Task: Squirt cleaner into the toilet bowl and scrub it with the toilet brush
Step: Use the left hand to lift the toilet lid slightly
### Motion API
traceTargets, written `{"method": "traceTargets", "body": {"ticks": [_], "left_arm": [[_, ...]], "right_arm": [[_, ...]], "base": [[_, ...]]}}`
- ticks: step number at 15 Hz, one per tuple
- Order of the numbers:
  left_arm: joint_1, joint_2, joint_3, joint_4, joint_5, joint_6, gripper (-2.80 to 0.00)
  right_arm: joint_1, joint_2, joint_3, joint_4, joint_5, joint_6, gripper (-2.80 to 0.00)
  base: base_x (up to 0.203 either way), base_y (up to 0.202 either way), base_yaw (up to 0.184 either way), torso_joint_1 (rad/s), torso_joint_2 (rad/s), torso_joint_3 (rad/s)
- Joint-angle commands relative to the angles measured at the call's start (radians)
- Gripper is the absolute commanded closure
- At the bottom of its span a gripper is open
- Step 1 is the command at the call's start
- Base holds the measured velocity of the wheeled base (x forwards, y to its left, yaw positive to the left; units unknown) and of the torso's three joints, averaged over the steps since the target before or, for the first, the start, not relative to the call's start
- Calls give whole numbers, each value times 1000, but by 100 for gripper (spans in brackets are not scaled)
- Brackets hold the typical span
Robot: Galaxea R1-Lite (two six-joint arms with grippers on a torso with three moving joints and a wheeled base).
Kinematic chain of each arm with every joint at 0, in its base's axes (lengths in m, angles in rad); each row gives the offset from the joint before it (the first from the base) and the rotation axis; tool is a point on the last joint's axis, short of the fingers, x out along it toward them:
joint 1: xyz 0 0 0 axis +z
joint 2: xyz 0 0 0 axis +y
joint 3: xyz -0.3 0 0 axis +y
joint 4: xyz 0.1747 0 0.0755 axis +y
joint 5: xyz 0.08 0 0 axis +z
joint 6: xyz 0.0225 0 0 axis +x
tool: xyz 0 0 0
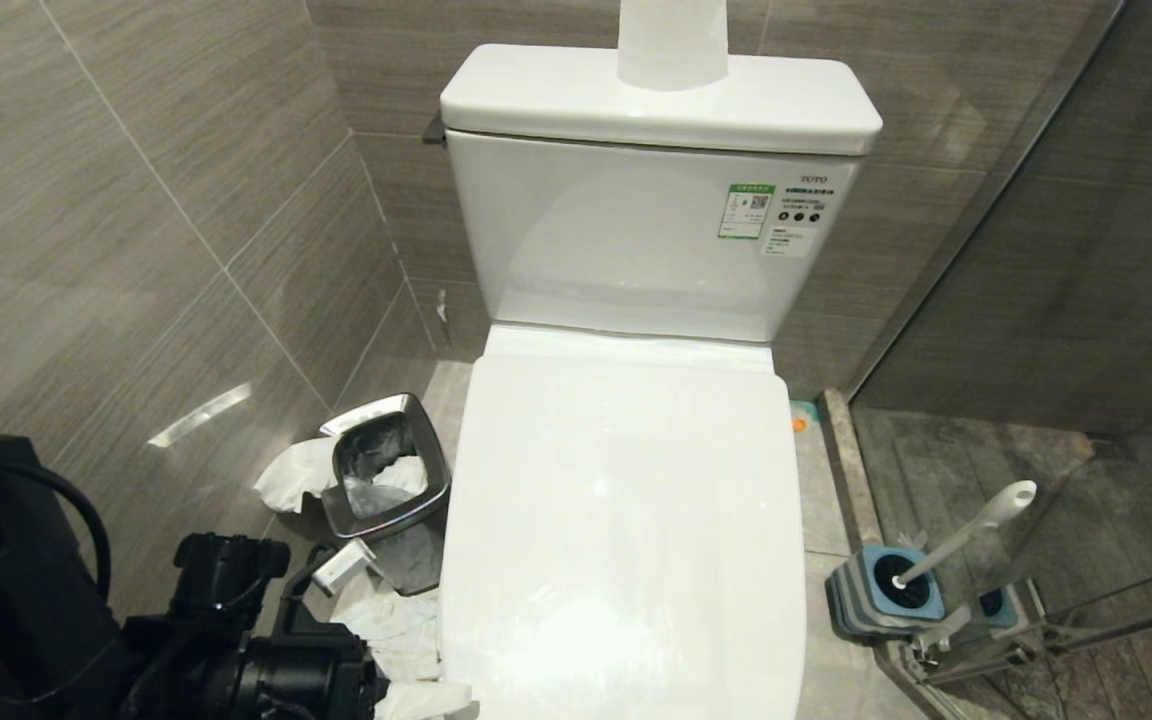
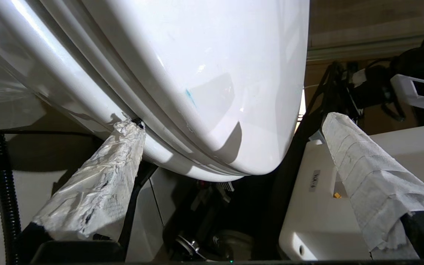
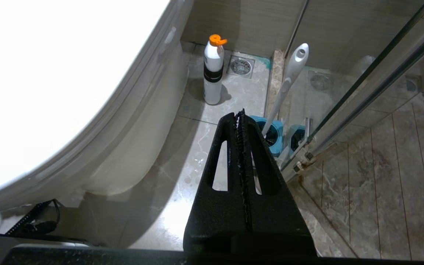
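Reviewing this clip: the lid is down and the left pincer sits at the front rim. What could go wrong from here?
1. One paper-wrapped finger of the open left pincer touches the seam under the toilet bowl's closed lid; it may slip off the glossy edge, or lift the seat too.
2. Tissue litters the floor beside the waste bin near the left arm; it could snag.
3. The toilet brush leans in its holder against the glass.
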Motion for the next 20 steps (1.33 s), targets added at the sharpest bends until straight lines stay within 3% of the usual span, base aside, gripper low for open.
{"method": "traceTargets", "body": {"ticks": [1,7,20], "left_arm": [[-2,0,-1,-3,14,1,-280],[-19,-17,7,-3,77,31,-280],[-62,-48,44,0,101,60,-280]], "right_arm": [[0,0,0,0,0,0,0],[0,0,0,0,0,0,0],[0,0,0,0,0,0,0]], "base": [[0,0,0,0,0,0],[0,0,0,0,0,0],[0,0,0,0,0,0]]}}
